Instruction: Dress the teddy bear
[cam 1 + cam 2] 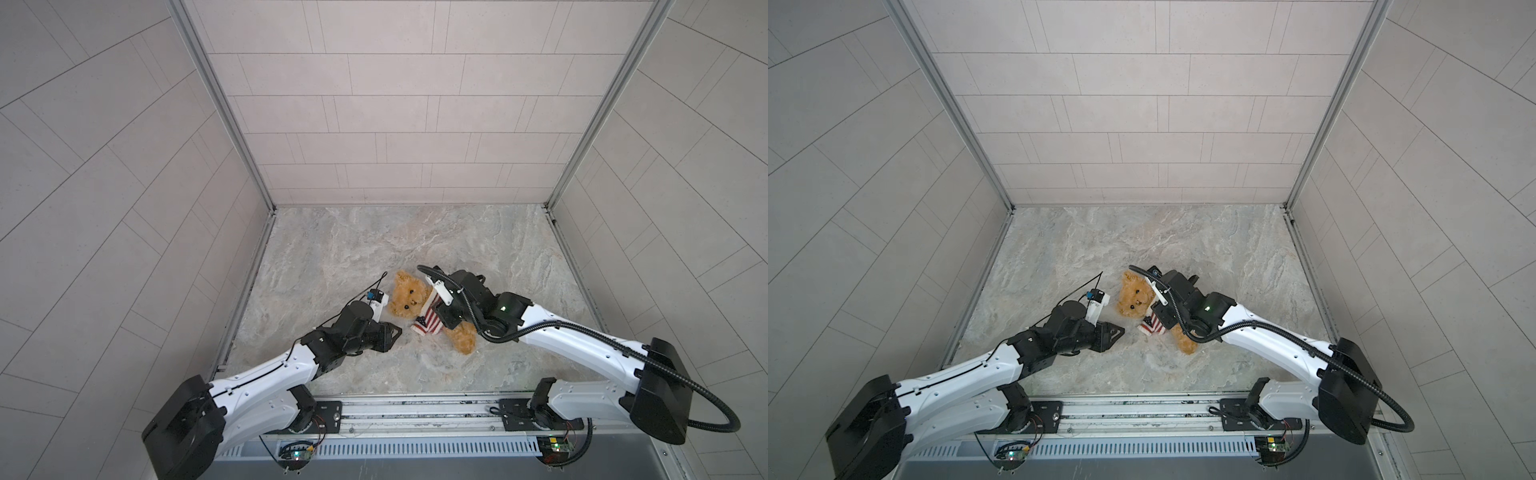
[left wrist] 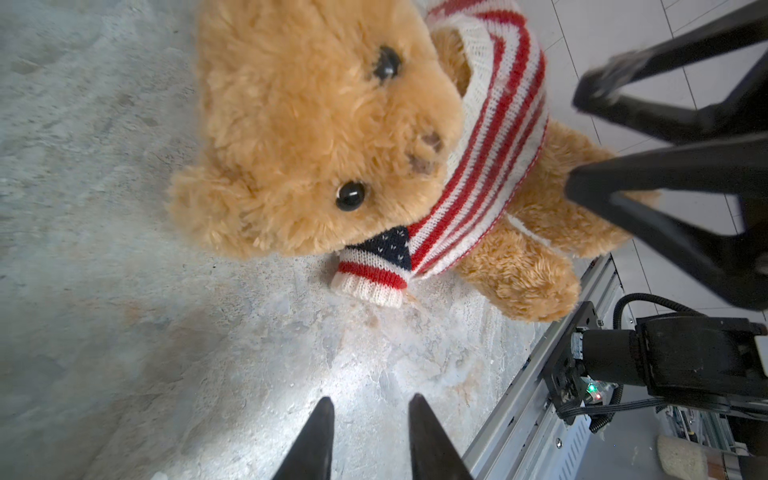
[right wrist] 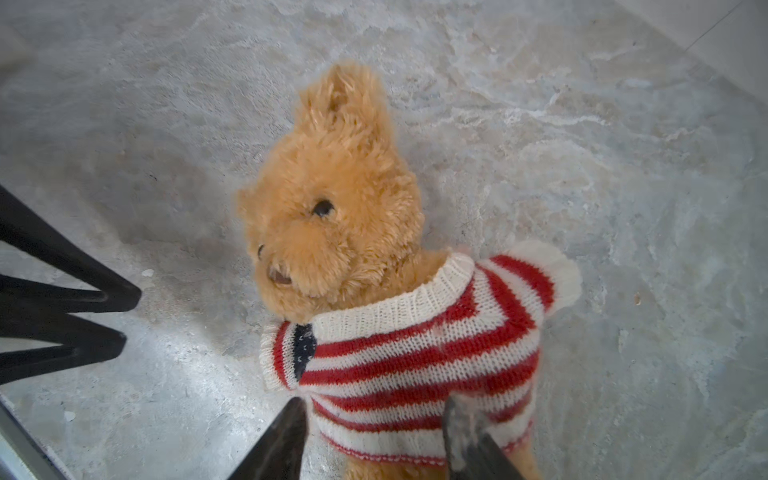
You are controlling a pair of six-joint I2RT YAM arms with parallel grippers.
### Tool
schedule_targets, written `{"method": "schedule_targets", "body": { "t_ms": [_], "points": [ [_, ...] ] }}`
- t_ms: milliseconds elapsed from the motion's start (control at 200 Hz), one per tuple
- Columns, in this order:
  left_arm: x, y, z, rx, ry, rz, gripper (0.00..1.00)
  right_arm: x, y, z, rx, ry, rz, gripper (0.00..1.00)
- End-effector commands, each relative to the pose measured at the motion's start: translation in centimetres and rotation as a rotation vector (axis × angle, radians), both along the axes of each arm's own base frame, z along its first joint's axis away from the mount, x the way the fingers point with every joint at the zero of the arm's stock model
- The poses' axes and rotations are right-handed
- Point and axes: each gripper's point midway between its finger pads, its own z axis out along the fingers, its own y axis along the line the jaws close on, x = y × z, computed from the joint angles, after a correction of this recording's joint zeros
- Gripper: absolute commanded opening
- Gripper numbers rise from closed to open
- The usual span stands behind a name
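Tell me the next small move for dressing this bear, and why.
Probably ease the left gripper forward and pinch the sleeve cuff nearest it. The bear has its head through the sweater collar, but no paw shows from that cuff, and the open, empty gripper points at it.

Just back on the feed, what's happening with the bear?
The teddy bear lies on the marble table with the striped sweater over its head and torso; no paw shows at the cuffs. The right gripper straddles the sweater's hem, grip unclear. The left gripper hangs open near its head, holding nothing.
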Motion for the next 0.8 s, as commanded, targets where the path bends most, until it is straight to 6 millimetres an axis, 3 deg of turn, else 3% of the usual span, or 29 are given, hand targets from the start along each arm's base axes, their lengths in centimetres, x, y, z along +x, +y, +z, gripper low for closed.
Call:
{"method": "schedule_targets", "body": {
  "t_ms": [0, 220, 355, 796],
  "points": [
    [0.4, -0.4, -0.3, -0.028, -0.009, 0.014, 0.34, 1.8, -0.5, -1.4, -0.017, 0.005, -0.062, 0.50],
    [0.1, -1.8, -1.1, -0.031, 0.006, -0.012, 0.35, 3.9, -1.9, -5.3, -0.095, 0.072, -0.130, 0.48],
    [-0.2, -3.3, -1.5, -0.023, 0.010, -0.031, 0.34, 4.1, -2.4, -7.4, -0.105, 0.147, -0.160, 0.45],
    [2.6, -5.2, -2.0, 0.043, -0.024, 0.032, 0.26, 3.9, -3.2, -8.9, -0.090, 0.164, -0.182, 0.42]
  ]
}}
